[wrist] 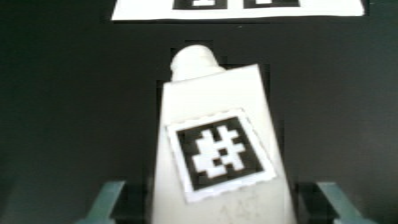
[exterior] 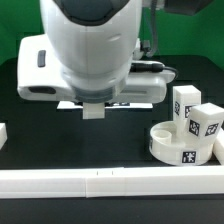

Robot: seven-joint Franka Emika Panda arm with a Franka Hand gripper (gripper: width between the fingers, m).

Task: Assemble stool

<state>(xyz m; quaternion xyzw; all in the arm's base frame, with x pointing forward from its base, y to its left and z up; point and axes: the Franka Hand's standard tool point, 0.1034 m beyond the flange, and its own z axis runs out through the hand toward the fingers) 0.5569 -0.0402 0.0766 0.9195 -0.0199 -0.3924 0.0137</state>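
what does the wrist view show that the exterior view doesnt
Only the wrist view shows a tagged white leg lying between the gripper fingers; they clamp it. Only the exterior view shows the round seat with two tagged legs standing at it, the arm body, and the long white rail in front. Both show the black table and an edge of the marker board.

Black table (exterior: 30, 150), white border rail (exterior: 60, 184).

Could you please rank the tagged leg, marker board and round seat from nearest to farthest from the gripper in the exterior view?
1. Tagged leg: between the fingers of the gripper.
2. Marker board: just beyond the leg.
3. Round seat: off on the exterior view's right.
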